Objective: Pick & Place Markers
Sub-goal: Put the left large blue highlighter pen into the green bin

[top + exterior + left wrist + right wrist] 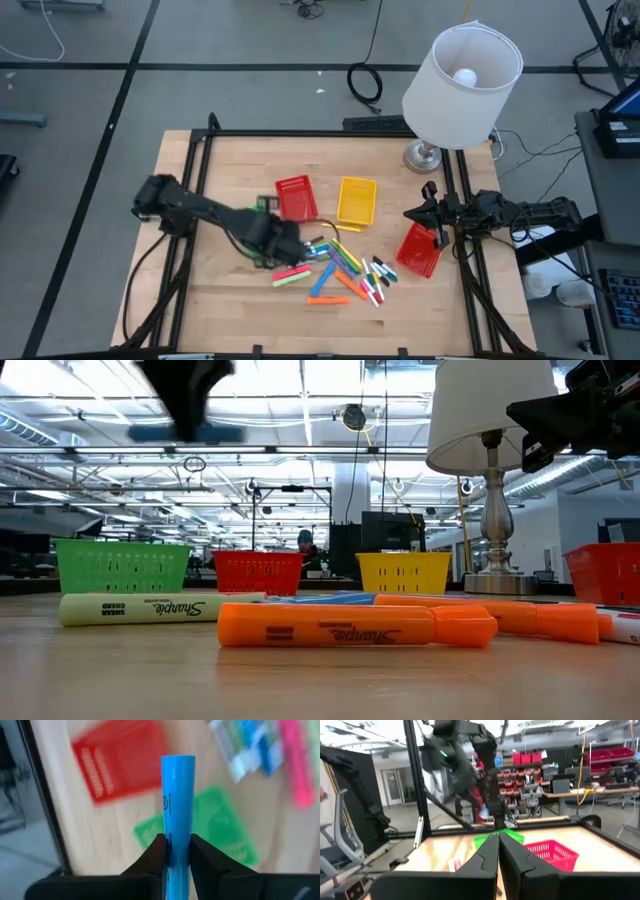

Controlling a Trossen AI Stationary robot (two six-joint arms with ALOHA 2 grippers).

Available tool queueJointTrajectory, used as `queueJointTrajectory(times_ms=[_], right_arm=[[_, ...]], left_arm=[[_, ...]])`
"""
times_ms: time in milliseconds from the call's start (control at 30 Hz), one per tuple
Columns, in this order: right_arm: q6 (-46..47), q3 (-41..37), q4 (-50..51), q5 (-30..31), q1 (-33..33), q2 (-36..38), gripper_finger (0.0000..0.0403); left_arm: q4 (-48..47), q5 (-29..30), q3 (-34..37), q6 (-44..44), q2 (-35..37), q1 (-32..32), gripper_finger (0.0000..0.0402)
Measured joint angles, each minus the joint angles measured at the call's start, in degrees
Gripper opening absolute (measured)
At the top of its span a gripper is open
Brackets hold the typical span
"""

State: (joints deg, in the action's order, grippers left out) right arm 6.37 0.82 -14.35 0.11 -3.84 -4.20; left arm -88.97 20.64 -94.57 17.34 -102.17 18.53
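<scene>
The left gripper [177, 851] clenches a blue marker [178, 805] above the table [200, 290], over the green basket [225, 832] beside a red basket [296, 197]. The other markers [340, 270] lie scattered in front of the yellow basket [357, 200] (an orange one [355, 626] nearest the low camera). The right gripper [499, 840] waits at the table's right edge, fingers pressed together on nothing.
</scene>
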Motion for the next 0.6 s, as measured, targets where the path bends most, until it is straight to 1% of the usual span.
queueJointTrajectory(times_ms=[100, 167, 300, 367, 433, 533, 600], right_arm=[[0.0, 0.0, 0.6, -0.1, 0.0, -0.1, 0.0], [0.0, 0.0, 0.3, -0.1, 0.0, -0.1, 0.0], [0.0, 0.0, 0.3, 0.1, 0.0, -0.3, 0.0], [-0.2, 0.0, 0.5, 0.0, 0.0, -0.4, 0.0], [-0.2, 0.0, 0.3, 0.2, 0.0, -0.4, 0.0], [-0.2, 0.0, -0.1, 1.7, 0.0, -0.4, 0.0], [-0.1, 0.0, -0.7, 1.7, 0.0, -0.4, 0.0]], left_arm=[[2.7, 0.0, 7.8, -3.6, 6.2, -2.4, 0.0059], [2.6, -0.3, 13.3, -6.2, 10.2, -3.0, 0.0059], [5.0, -5.6, 21.8, -11.3, 17.1, -3.0, 0.0059], [6.9, -7.1, 23.6, -15.0, 17.9, -3.1, 0.0059], [9.4, -7.2, 24.2, -20.1, 17.6, -3.1, 0.0059], [13.3, -5.5, 24.2, -30.0, 15.8, -4.0, 0.0059], [14.8, -4.3, 24.5, -35.2, 14.2, -4.9, 0.0059]])
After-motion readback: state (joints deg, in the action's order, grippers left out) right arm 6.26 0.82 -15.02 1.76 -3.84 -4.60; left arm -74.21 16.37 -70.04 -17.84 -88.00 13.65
